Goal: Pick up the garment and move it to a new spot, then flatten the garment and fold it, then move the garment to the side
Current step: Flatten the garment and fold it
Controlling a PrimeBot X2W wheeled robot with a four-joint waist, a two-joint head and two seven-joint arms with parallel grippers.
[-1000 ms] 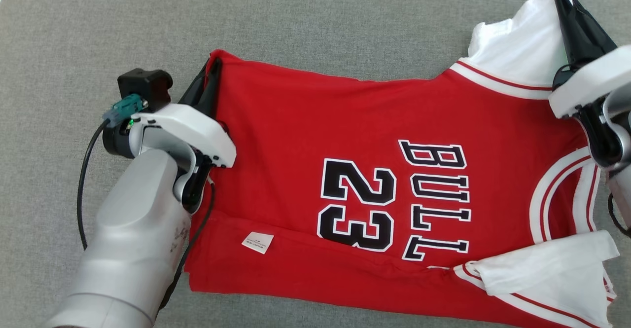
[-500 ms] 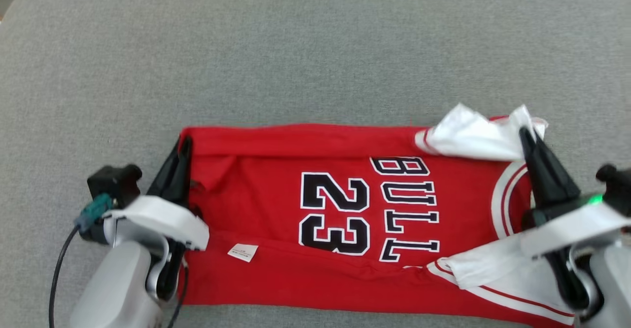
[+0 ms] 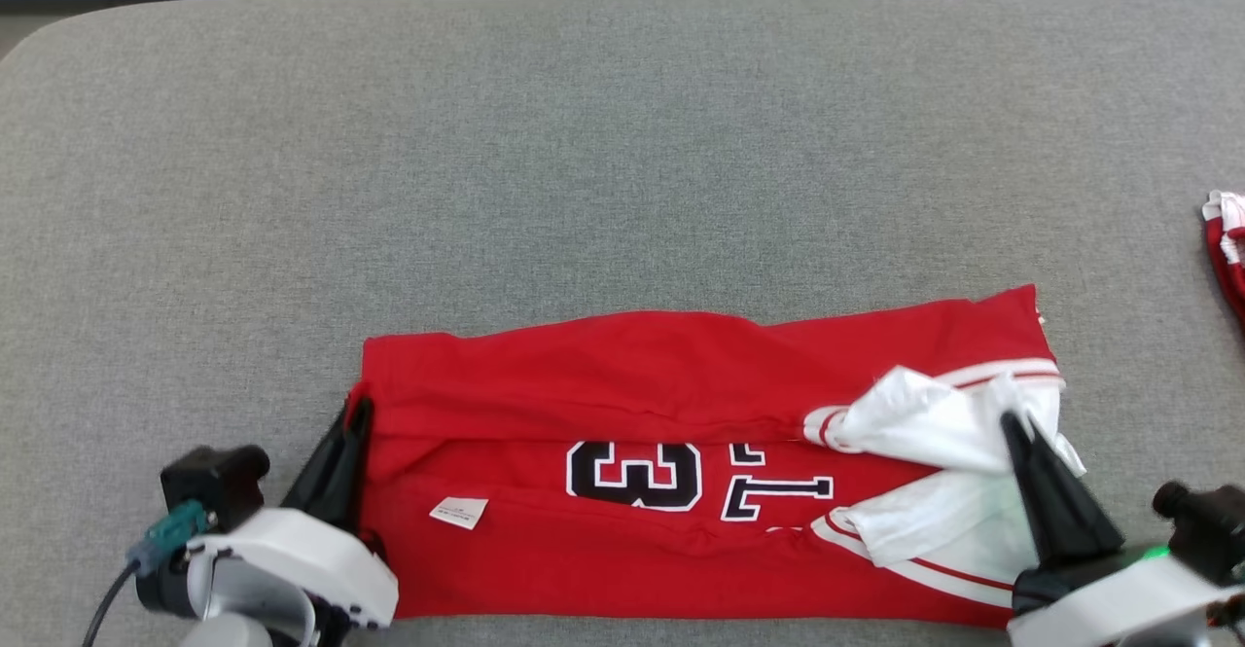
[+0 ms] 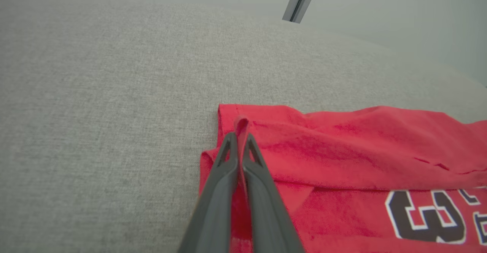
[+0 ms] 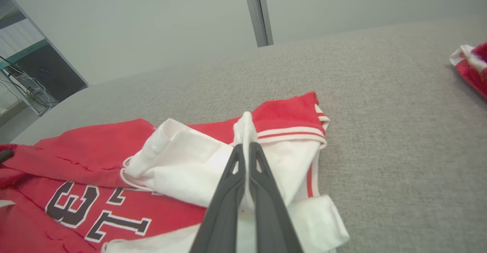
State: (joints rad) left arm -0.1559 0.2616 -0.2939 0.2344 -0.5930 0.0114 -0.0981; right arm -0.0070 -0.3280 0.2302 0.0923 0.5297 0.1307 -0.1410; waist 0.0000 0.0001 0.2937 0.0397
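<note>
item one, change. a second ago the jersey (image 3: 622, 384) lay open with its far long edge high in the frame and the full number and lettering on show. that far edge is now drawn toward me and laid over the front, so only a "3" (image 3: 632, 474) and scraps of letters show below the new flap. the head camera has also tipped up, which accounts for the wall strip along the top; i do not count that as movement of the cloth.

item two, grip. my left fingers (image 3: 340, 452) are clenched on the red hem corner at lower left, and the left wrist view shows cloth pinched between them (image 4: 228, 169). my right fingers (image 3: 1041, 477) are clenched on the white shoulder fabric (image 3: 924, 418) at lower right, confirmed along the right wrist view (image 5: 232, 177).

item three, standing. the jersey sits bottom centre on the grey table (image 3: 584, 141), a narrow band. i judge the lengthwise fold nearly laid, release not yet made.

item four, defects. the white fabric is bunched, not flat. the flap's upper edge rises toward the right. a white tag (image 3: 459, 512) lies on the near flap.

item five, surroundings. a second red and white garment (image 3: 1227, 248) sits at the right edge, well apart, but on the side where i may need room.
</note>
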